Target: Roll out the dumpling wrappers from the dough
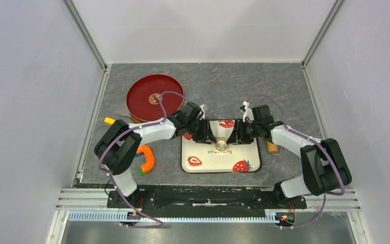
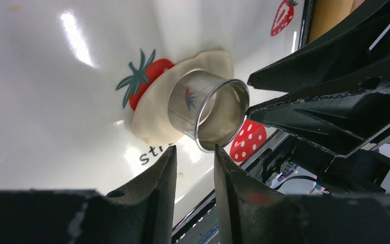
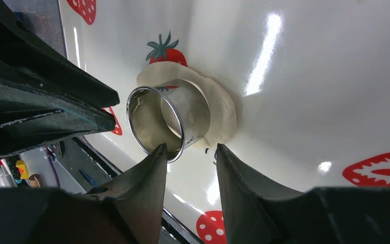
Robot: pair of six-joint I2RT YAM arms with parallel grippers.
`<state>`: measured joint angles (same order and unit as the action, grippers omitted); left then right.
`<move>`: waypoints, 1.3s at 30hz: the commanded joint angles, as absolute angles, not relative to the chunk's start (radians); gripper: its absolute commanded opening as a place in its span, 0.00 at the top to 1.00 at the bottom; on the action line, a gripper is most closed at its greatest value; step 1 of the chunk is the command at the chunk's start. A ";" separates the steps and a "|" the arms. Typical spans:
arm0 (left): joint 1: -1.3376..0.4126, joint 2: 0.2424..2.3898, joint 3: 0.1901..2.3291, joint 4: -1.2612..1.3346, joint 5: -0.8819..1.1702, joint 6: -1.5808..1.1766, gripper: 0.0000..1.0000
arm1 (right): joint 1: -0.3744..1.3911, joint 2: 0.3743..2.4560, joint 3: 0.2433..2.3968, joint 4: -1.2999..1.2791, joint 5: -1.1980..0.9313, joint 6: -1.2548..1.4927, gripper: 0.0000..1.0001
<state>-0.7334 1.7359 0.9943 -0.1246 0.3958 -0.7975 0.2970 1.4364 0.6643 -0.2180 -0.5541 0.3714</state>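
Black fingers of the left tool (image 2: 195, 152) fill the bottom of its wrist view, parted by a narrow gap with nothing between them. The right tool (image 3: 190, 150) looks the same in its own view, slightly open and gripping nothing. Seen from above, the two tools face each other tip to tip over the grey stone-patterned tabletop (image 1: 264, 86). Directly under both tools lies a white rectangular tray (image 1: 203, 165) printed with red strawberries. A round dark red plate (image 1: 142, 96) sits behind the left tool, on its outer side. An orange and green horseshoe-shaped piece (image 1: 146, 158) lies well apart from that tool, beside the left arm's elbow. Just beyond the fingertips of both tools, a pale cream dough (image 2: 152, 114), flattened to a thin irregular sheet, rests on the tray and partly covers a printed strawberry. A shiny metal ring (image 2: 208, 109) stands on this sheet between the two tools, its open rim turned up toward them. One right fingertip overlaps the near rim in the right wrist view. Whether it touches cannot be told. Only the end of a tan wooden roller (image 1: 271, 147) shows, just outside the right tool at the tray's edge. A yellow block (image 1: 109, 121) lies far out on the left tool's outer side.
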 commanded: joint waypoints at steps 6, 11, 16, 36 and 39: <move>-0.756 1.800 1.103 -0.166 0.385 -0.799 0.69 | 0.293 1.471 0.716 -0.178 -0.578 0.377 0.62; -0.767 1.828 1.136 -0.229 0.347 -0.765 0.77 | 0.292 1.497 0.712 -0.173 -0.578 0.369 0.68; -0.769 1.850 1.143 -0.243 0.341 -0.757 0.87 | 0.293 1.512 0.704 -0.165 -0.585 0.368 0.78; -0.784 1.920 1.115 -0.308 0.253 -0.738 0.98 | 0.360 1.564 0.655 -0.170 -0.473 0.336 1.00; -0.784 1.935 1.106 -0.308 0.250 -0.742 0.98 | 0.367 1.579 0.648 -0.170 -0.454 0.334 1.00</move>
